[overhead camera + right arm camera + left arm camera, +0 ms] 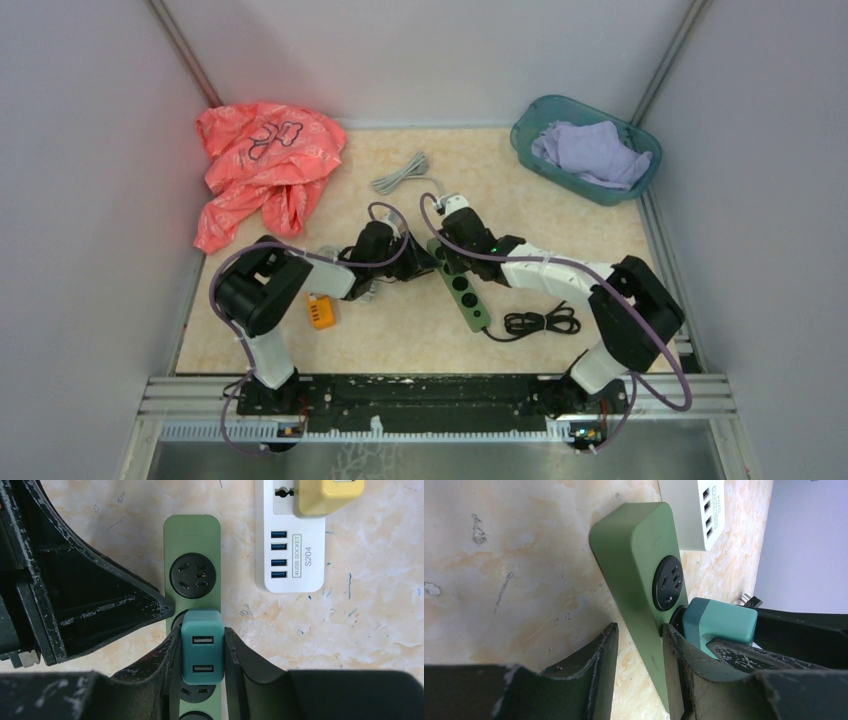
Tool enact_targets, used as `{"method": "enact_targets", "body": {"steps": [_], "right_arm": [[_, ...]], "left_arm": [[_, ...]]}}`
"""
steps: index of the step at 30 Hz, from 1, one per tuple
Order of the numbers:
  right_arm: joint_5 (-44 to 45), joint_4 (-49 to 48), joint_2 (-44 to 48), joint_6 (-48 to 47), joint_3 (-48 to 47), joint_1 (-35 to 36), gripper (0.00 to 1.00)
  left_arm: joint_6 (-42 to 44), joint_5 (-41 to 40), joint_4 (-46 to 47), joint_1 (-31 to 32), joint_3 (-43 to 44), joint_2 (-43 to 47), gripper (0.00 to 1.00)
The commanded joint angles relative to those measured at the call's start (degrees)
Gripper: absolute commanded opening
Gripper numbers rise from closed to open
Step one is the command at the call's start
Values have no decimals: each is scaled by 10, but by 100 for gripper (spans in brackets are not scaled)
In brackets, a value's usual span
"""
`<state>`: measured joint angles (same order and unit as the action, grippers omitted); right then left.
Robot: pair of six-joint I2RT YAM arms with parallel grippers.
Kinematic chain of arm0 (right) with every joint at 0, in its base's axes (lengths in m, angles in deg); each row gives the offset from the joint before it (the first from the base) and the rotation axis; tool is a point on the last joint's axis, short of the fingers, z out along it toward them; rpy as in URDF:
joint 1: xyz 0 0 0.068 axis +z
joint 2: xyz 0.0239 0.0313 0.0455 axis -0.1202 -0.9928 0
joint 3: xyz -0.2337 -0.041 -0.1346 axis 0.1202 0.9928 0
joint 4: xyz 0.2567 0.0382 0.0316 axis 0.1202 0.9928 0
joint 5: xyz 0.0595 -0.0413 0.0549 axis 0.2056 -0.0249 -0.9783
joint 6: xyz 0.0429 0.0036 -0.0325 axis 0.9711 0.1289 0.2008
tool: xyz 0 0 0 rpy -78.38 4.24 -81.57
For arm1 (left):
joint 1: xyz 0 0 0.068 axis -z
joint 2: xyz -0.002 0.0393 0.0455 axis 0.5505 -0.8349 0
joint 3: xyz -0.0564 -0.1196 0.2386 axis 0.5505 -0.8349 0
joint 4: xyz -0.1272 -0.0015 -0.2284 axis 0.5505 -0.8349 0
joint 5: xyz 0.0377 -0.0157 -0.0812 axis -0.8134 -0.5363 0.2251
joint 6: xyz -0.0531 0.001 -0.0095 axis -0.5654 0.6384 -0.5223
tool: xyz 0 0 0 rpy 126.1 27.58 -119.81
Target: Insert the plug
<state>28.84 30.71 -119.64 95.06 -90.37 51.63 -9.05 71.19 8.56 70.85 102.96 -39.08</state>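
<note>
- The teal plug [202,652] is being grasped by the right end effector [201,645], clenched on its two sides with its two USB ports facing up.
- The plug is being held over the second socket from the far end of the green power strip [192,545]; how deep its pins are sitting cannot be told.
- The strip is lying mid-bench [400,335], slanted from the centre toward the near right corner.
- The strip is being straddled across its width by the part-open left end effector [640,650] — one finger is at the top edge beside the plug, the other beside the side wall.
- A white USB socket strip [290,555] is lying just beside the green one, on its far side, with a yellow plug [327,495] seated in it.
- A pink cloth [265,165] is bunched at the far left corner; a teal basket [530,130] is standing at the far right corner.
- A coiled black cable [540,322] is lying near the strip's near end — an orange item [321,311] is lying toward the near left.
</note>
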Motion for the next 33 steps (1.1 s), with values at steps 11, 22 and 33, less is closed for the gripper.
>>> {"method": "enact_targets", "body": {"steps": [11,22,33], "right_arm": [[-109,108,-67,11,49,22,0],[-115,105,-84,53,58,9,0],[-148,112,-120,49,72,1,0]], "left_arm": [[2,3,-5,-17,-4,-13,44],[3,12,-9,-36,-19,1,39],[-4,39,-2,-30,-7,-6,40]]}}
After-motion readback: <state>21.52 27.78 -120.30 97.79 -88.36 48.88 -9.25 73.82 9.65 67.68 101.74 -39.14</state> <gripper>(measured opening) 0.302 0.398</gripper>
